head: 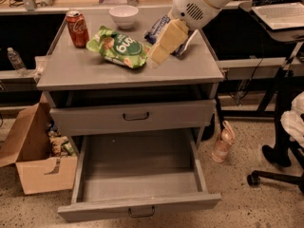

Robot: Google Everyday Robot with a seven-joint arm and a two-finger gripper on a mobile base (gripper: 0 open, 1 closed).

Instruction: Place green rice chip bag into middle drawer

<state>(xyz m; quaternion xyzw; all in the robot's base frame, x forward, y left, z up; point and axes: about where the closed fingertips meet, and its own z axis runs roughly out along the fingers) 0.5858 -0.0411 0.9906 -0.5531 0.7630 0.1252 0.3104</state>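
Note:
The green rice chip bag (118,47) lies flat on the grey cabinet top (95,72), left of centre. My gripper (156,57) hangs from the white arm at the upper right, well above the cabinet top, with its tip just right of the bag's right edge. The middle drawer (138,208) is the lowest one; it is pulled fully open and its grey tray is bare. The taller-fronted drawer (135,117) above it is shut.
A red soda can (77,28) and a white bowl (124,16) stand at the back of the top. A dark blue chip bag (157,29) lies mostly hidden behind my arm. A cardboard box (34,161) stands left, a pink bottle (223,142) and an office chair (284,141) right.

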